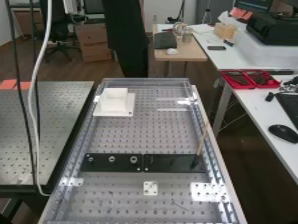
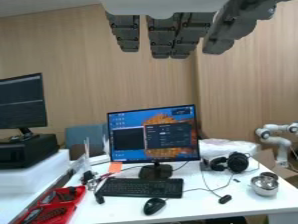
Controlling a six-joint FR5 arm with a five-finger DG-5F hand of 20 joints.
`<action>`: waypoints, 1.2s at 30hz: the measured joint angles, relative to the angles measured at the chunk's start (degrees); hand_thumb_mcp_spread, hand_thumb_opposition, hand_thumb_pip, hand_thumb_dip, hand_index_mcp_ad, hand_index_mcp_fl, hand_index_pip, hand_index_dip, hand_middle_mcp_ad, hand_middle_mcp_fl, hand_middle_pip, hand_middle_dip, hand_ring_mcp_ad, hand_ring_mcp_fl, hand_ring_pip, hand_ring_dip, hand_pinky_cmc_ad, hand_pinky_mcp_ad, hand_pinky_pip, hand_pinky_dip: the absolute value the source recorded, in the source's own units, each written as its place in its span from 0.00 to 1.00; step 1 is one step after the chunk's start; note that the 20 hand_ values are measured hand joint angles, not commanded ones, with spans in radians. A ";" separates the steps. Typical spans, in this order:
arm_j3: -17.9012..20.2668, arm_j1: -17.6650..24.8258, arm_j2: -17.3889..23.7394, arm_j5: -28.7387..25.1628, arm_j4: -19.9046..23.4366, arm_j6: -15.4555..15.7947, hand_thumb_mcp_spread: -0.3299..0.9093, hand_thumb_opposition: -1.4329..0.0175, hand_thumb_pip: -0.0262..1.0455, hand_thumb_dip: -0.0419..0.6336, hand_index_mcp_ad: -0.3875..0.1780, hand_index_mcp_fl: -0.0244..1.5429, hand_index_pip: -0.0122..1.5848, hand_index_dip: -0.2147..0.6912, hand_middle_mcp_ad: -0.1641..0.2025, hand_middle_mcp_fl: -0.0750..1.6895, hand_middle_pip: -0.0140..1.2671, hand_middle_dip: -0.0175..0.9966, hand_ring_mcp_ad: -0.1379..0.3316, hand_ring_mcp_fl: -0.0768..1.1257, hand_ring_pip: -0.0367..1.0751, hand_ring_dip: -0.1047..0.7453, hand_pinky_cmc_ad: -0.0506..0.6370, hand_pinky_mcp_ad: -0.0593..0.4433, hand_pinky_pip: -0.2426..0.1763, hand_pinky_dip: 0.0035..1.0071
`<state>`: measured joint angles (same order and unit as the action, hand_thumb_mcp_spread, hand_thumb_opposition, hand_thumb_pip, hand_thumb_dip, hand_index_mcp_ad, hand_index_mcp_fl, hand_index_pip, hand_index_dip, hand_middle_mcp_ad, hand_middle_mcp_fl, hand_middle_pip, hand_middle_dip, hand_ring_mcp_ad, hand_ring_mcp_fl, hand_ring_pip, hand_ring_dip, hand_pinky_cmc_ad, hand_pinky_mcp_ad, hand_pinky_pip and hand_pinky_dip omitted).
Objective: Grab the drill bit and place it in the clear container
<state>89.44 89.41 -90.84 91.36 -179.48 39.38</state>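
The hand (image 2: pixel 161 35) hangs released and empty, its dark grey fingers (image 2: pixel 125 31) extended and slightly apart.

Soft indoor light covered the grey perforated metal worktop (image 1: pixel 123 137) in the high view, with pale streaks of glare toward its far right corner. The long white worktop (image 1: pixel 249 59) looked bright, while the brown floor (image 1: pixel 259 167) beneath it sank into deep shadow. In the wrist view, the pale wood-panelled wall (image 2: pixel 66 55) was fairly evenly lit, the dark grey hand (image 2: pixel 161 36) stood dark against it, and small highlights shone on the rounded silver metal bowl (image 2: pixel 265 186).
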 joint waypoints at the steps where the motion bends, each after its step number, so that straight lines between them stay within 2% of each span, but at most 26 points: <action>1: 0.01 0.00 -0.03 -0.16 -0.01 -0.08 0.26 0.99 0.01 0.08 0.58 0.02 0.02 0.25 0.62 0.04 0.02 0.05 0.31 0.08 0.04 0.15 0.19 0.22 0.55 0.01; 3: 0.05 0.01 -0.08 -0.40 -0.03 -0.20 0.26 0.99 0.01 0.08 0.58 0.02 0.02 0.25 0.55 0.04 0.02 0.05 0.27 0.08 0.04 0.15 0.16 0.23 0.55 0.01; 4: 0.11 0.01 -0.11 -0.58 -0.03 -0.26 0.26 0.99 0.02 0.08 0.58 0.02 0.02 0.25 0.53 0.04 0.02 0.05 0.28 0.08 0.04 0.15 0.14 0.21 0.55 0.01; 6: 0.19 0.03 -0.14 -0.71 -0.01 -0.35 0.30 0.95 0.11 0.07 0.58 0.02 0.02 0.25 0.53 0.04 0.03 0.05 0.28 0.08 0.04 0.14 0.14 0.21 0.55 0.01; 7: 0.26 0.02 -0.15 -0.84 0.04 -0.43 0.34 0.89 0.18 0.09 0.58 0.02 0.02 0.25 0.53 0.04 0.04 0.05 0.28 0.08 0.05 0.13 0.16 0.22 0.55 0.02; 9: 0.34 -0.03 -0.17 -0.84 0.13 -0.52 0.35 0.81 0.18 0.09 0.58 0.02 0.02 0.25 0.53 0.04 0.07 0.05 0.28 0.08 0.07 0.12 0.20 0.24 0.55 0.03; 11: 0.43 -0.15 -0.22 0.00 0.25 -0.62 0.38 0.69 0.18 0.09 0.60 0.02 0.04 0.25 0.55 0.04 0.08 0.05 0.27 0.08 0.08 0.11 0.29 0.32 0.55 0.05; 13: 0.51 -0.20 -0.25 0.12 0.33 -0.71 0.38 0.65 0.18 0.09 0.62 0.02 0.04 0.25 0.60 0.04 0.10 0.05 0.33 0.08 0.10 0.09 0.33 0.35 0.47 0.07; 14: 0.61 -0.20 -0.27 0.00 0.43 -0.82 0.38 0.63 0.18 0.09 0.65 0.02 0.04 0.25 0.63 0.04 0.10 0.05 0.41 0.08 0.10 0.08 0.36 0.38 0.44 0.09; 15: 0.65 -0.20 -0.27 -0.06 0.48 -0.86 0.38 0.62 0.18 0.09 0.68 0.02 0.04 0.25 0.66 0.04 0.10 0.05 0.44 0.08 0.10 0.08 0.39 0.39 0.44 0.09; 17: 0.78 -0.20 -0.30 -0.35 0.57 -1.04 0.38 0.60 0.18 0.09 0.68 0.04 0.05 0.25 0.72 0.05 0.11 0.05 0.44 0.09 0.10 0.08 0.41 0.43 0.41 0.10; 21: 0.91 -0.24 -0.35 -0.55 0.82 -1.20 0.37 0.58 0.18 0.09 0.70 0.04 0.06 0.25 0.77 0.05 0.11 0.05 0.48 0.09 0.10 0.08 0.43 0.47 0.40 0.12; 23: 1.10 -0.25 -0.46 -0.63 1.14 -1.37 0.38 0.57 0.18 0.09 0.70 0.04 0.06 0.25 0.76 0.05 0.12 0.05 0.50 0.10 0.11 0.08 0.44 0.48 0.36 0.11; 27: 1.50 -0.22 -1.09 -1.77 1.43 -1.66 0.38 0.56 0.19 0.08 0.71 0.04 0.06 0.25 0.77 0.05 0.12 0.05 0.54 0.10 0.11 0.08 0.45 0.48 0.36 0.12; 29: 1.85 -0.25 -1.79 -1.90 1.58 -2.28 0.38 0.56 0.22 0.09 0.73 0.04 0.06 0.25 0.76 0.05 0.12 0.05 0.52 0.11 0.11 0.08 0.45 0.48 0.36 0.12; 31: 2.31 -0.28 -2.50 -1.99 1.87 -2.91 0.38 0.56 0.22 0.09 0.73 0.04 0.06 0.25 0.77 0.05 0.12 0.05 0.56 0.10 0.11 0.08 0.45 0.48 0.36 0.12; 36: 3.67 -0.43 -3.95 -3.30 3.03 -4.67 0.38 0.55 0.22 0.08 0.73 0.04 0.06 0.25 0.79 0.05 0.12 0.05 0.57 0.10 0.11 0.08 0.45 0.48 0.36 0.12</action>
<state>93.11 88.98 -94.79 88.06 -176.45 34.71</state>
